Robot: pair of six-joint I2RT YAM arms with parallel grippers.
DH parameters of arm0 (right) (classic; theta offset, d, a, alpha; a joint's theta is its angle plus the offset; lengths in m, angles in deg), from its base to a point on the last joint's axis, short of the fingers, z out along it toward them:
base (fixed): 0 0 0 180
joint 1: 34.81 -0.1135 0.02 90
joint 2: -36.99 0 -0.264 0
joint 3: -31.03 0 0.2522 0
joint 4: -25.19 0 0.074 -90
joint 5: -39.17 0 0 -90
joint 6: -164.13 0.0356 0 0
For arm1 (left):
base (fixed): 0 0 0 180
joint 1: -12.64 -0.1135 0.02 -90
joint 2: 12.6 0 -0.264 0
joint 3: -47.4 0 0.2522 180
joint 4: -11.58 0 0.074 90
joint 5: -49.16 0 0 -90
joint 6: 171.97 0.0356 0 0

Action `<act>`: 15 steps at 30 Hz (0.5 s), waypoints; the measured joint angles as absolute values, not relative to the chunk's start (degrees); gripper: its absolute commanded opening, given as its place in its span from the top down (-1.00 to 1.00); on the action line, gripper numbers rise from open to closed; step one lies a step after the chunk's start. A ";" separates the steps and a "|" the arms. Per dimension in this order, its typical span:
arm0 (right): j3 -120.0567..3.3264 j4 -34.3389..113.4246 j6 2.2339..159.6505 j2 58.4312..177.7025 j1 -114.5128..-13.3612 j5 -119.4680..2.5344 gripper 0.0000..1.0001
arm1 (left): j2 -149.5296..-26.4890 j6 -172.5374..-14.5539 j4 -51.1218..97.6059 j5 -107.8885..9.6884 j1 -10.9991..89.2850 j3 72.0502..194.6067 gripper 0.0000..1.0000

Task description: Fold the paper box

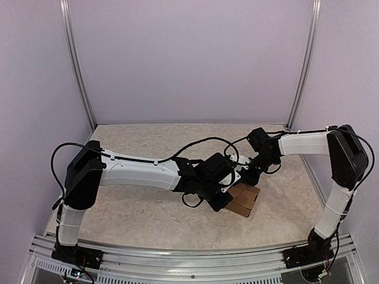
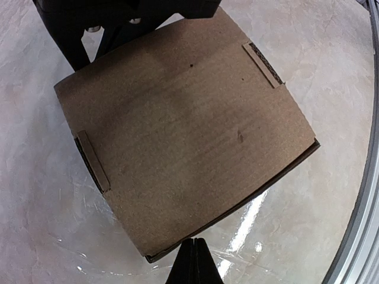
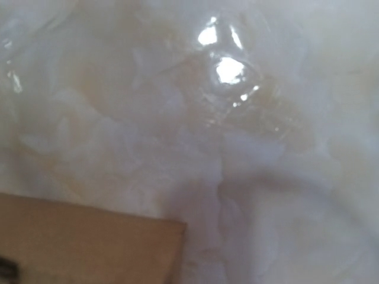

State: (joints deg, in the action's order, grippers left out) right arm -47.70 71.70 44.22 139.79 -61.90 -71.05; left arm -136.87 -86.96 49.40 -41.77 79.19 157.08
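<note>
Up top, looks down from high behind the arm bases (image 1: 76, 253) toward 12 o'clock over the whole table (image 1: 148, 216), on the left wrist stares down real close at the paper box (image 2: 183, 136), and on the right wrist hugs the blurry table, catching that same box at 7 o'clock.

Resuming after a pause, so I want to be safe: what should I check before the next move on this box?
1. The box sits flat on the table: ok.
2. Its tabs show at two opposite edges: ok.
3. The box is closed flush all round: cannot tell.
4. The left gripper is shut, tips at the box's edge: ok.
5. Whether the right gripper is open or shut: cannot tell.
</note>
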 measured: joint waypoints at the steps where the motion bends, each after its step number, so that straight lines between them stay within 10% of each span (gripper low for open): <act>1: -47.70 71.55 44.24 139.79 -61.90 -71.05 0.93 | -136.85 -86.83 49.38 -41.75 79.21 156.99 1.00; 15: -47.98 76.18 44.89 133.93 -56.20 -75.75 0.80 | -123.49 -87.16 47.34 -28.65 81.00 143.11 0.26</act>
